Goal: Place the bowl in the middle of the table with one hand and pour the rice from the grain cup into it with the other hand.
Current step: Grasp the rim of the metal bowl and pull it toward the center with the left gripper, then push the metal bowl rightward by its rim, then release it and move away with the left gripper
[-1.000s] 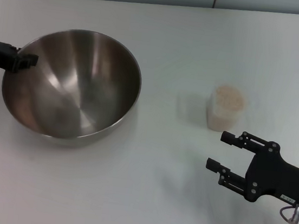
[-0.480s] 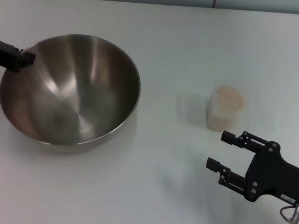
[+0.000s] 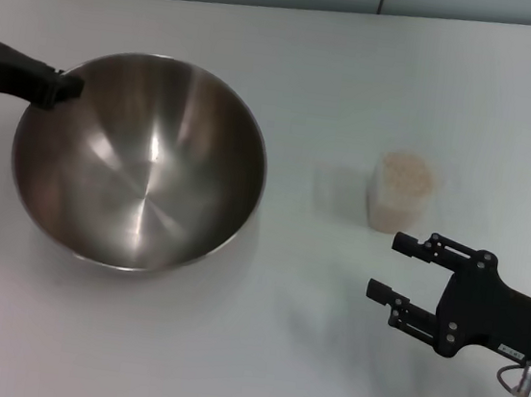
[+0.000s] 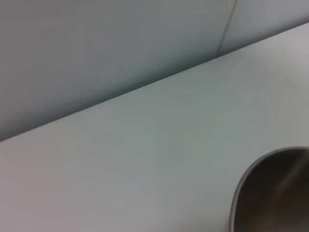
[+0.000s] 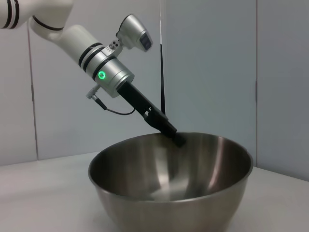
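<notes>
Since the earlier frames, the bowl (image 3: 140, 162) is shifted toward the cup's side of the table (image 3: 256, 352), and the left gripper (image 3: 64, 89) at its rim is carried along with it. From the head, the bowl is seen left of centre on the table, empty, its far-left rim pinched by the left gripper's fingers. The cup (image 3: 401, 192) stands upright well to the right of the bowl, filled with rice (image 3: 406, 173). The right gripper (image 3: 398, 268) is held just beside the cup on the near side, not touching it, its fingers spread apart.

What is hidden from the head is given by the right wrist view: the bowl (image 5: 171, 181) side-on, with the left gripper (image 5: 177, 138) reaching down over its far rim. In the left wrist view only an edge of the bowl (image 4: 270, 193), the table (image 4: 145, 164) and the wall are shown; no fingers are seen there
</notes>
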